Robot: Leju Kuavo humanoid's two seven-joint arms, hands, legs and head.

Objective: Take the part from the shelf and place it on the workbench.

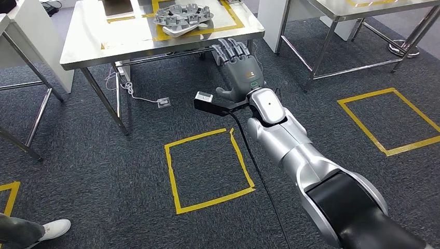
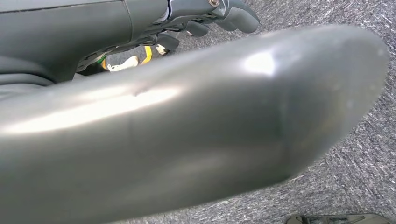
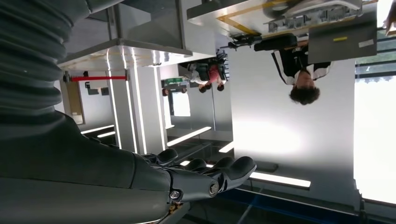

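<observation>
Steel bench point(image 1: 93, 44) ahead carries the grey round ribbed metal part point(image 1: 182, 15) toward its near edge; right hand point(image 1: 239, 70) empty, fingers spread. Looks rigid, heavy: grip the rim.

Lab: steel workbenches point(image 1: 93, 46), floor tape point(image 1: 207, 171)

Right arm point(image 1: 296, 150) reaches forward and up from the lower right, silver and outstretched. Right hand point(image 1: 239, 67) is flat, back up, fingers point(image 1: 231, 49) straight, slightly apart, holding nothing. Left hand point(image 2: 219, 14) hangs low, fingers nearly straight, grip unclear.
</observation>
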